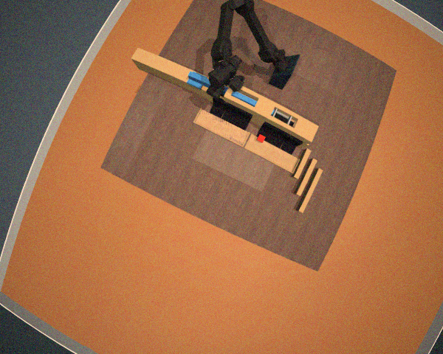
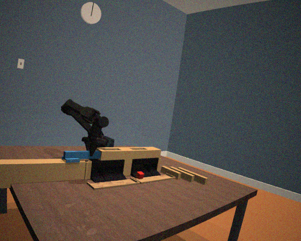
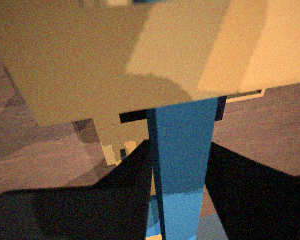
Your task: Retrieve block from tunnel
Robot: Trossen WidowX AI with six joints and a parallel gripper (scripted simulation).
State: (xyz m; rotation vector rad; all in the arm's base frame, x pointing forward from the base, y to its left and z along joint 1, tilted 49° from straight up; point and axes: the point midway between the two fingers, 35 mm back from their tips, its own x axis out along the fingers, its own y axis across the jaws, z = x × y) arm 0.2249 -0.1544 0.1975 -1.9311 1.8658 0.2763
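The red block (image 1: 261, 138) (image 2: 140, 174) sits right of center in the top view, at the inner edge of the right-hand front board (image 1: 271, 153) (image 2: 155, 178), by the dark opening; it seems already out of the covered part.

Under everything spreads the brown table (image 1: 233, 213) (image 2: 145, 207) (image 3: 30, 155). Across its upper middle from above runs the wooden tunnel (image 1: 265, 106) (image 2: 128, 167) (image 3: 115, 40). At its left end my pincer (image 1: 215, 91) (image 2: 92, 153) (image 3: 172, 144) is clenched on the blue handle (image 1: 198, 77) (image 2: 77, 154) (image 3: 182, 150), one finger on each side. At right lie three thin rods (image 1: 306, 177) (image 2: 181, 173).

If I keep sliding the handle, a moving part of the cage could nudge the block back inside. Letting go while pressing sideways could jog the whole tunnel and tip the block off its board. Coming down for it, I could strike the tunnel's front edge, since the block sits close, or pinch only a corner and flick it away.
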